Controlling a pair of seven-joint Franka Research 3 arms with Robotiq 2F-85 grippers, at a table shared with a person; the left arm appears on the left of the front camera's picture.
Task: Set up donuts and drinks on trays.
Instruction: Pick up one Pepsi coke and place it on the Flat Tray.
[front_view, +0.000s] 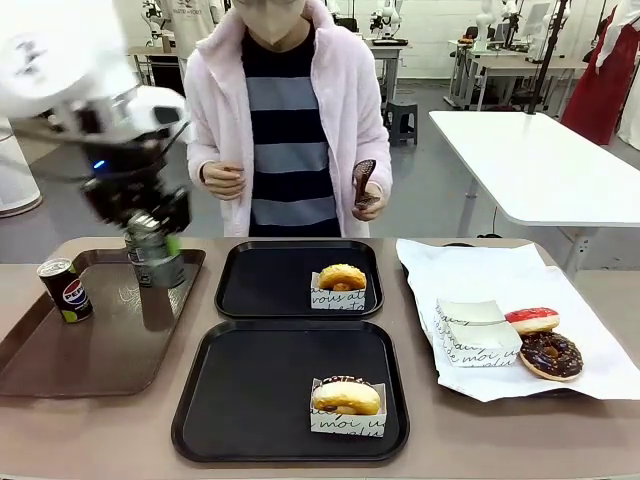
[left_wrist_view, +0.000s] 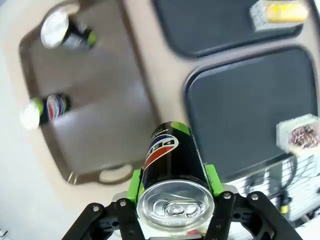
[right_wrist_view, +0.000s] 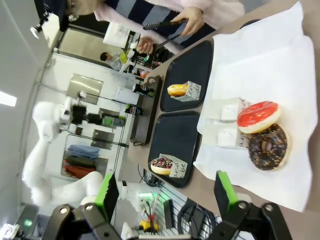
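Black with a red-blue logo, the held Pepsi can (left_wrist_view: 170, 157) is grasped at its sides by the left gripper (left_wrist_view: 173, 182), its jaws clenched on it with a green pad on either side and the silver top facing the wrist camera. From the front, that gripper is a blur at the left of the frame, with the can hanging over the brown tray (front_view: 60, 370), where a second Pepsi can (front_view: 65, 290) stands upright near the left rim. Looking down, the left wrist view adds a third can (left_wrist_view: 65, 31) on that tray. Mid-desk (front_view: 450, 440), the far black tray (front_view: 270, 285) carries a plain donut (front_view: 342, 277) in a white holder at its right side. The near black tray (front_view: 250, 400) carries another donut (front_view: 346, 396) at its lower right. It looks golden from the front, but the wrist views show dark speckled icing on top. On the white paper sheet (right_wrist_view: 260, 60), the red-iced donut (right_wrist_view: 257, 116) touches the chocolate donut (right_wrist_view: 268, 146). The right gripper (right_wrist_view: 166, 194) has its jaws released, wide apart around nothing. The person's hand (front_view: 368, 195) holds dark tongs (front_view: 363, 175).
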